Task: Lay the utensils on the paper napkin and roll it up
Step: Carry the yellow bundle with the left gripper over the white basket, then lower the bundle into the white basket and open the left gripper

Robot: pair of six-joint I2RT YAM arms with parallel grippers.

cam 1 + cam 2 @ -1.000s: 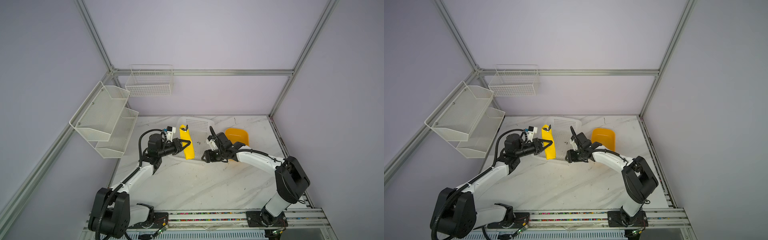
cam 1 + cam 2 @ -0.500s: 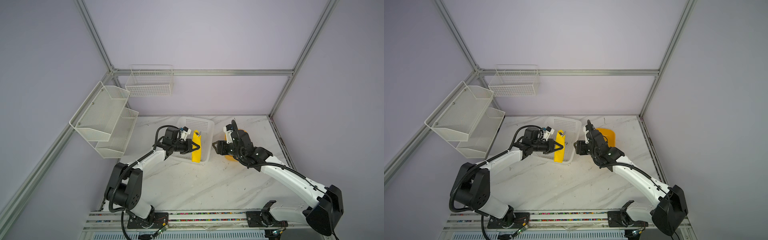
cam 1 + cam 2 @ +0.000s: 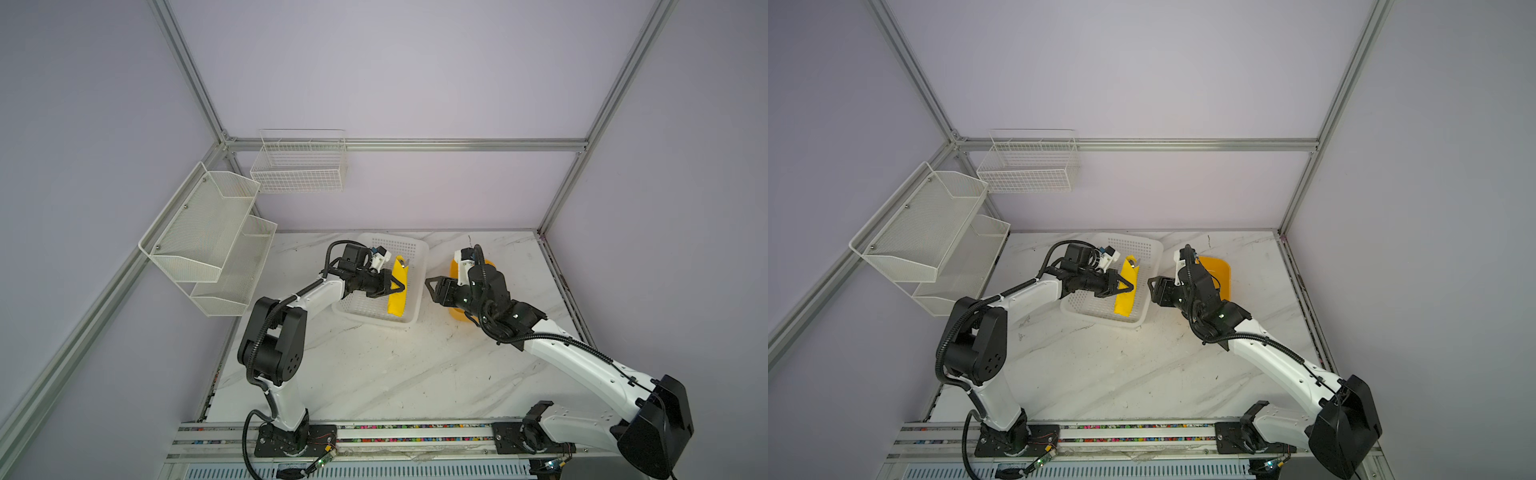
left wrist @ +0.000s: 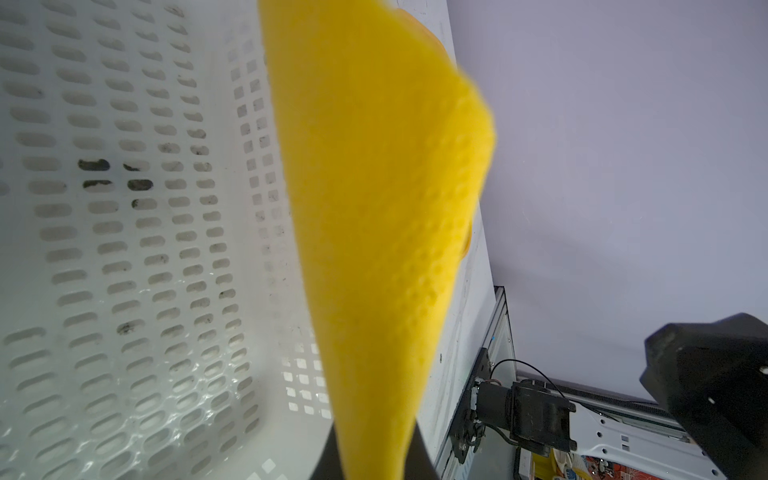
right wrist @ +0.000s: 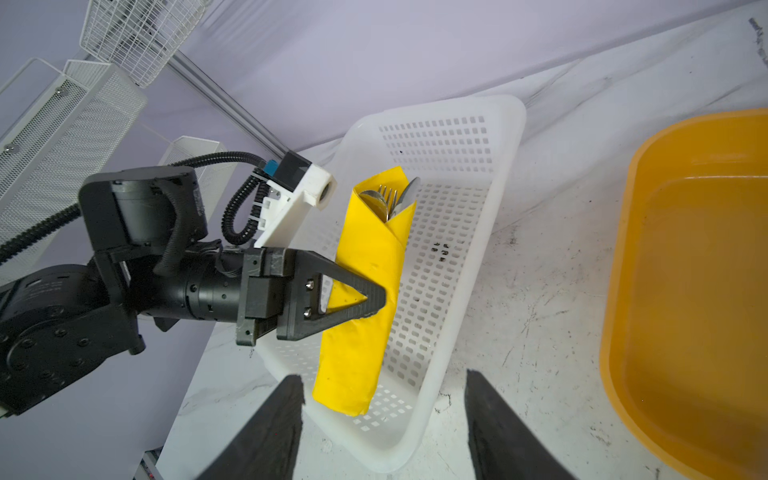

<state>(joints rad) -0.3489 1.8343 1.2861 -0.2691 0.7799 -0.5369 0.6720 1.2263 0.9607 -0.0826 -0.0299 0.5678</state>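
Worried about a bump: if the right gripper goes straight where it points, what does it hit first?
Likely the paper napkin roll the left gripper holds, or that gripper's fingers; depth is uncertain.

The paper napkin (image 4: 374, 208), bright yellow and rolled into a long shape, fills the middle of the view from bottom to top. Its surface has small pressed dots. At the bottom, dark fingers (image 4: 424, 461) press on it from both sides. Beside the roll is a white plastic basket (image 4: 124, 249) with oval slots in its floor and square holes in its wall. On the other side are a narrow strip of desk (image 4: 473, 324), a pale purple wall (image 4: 623, 166) and part of a black and white arm (image 4: 706, 395).
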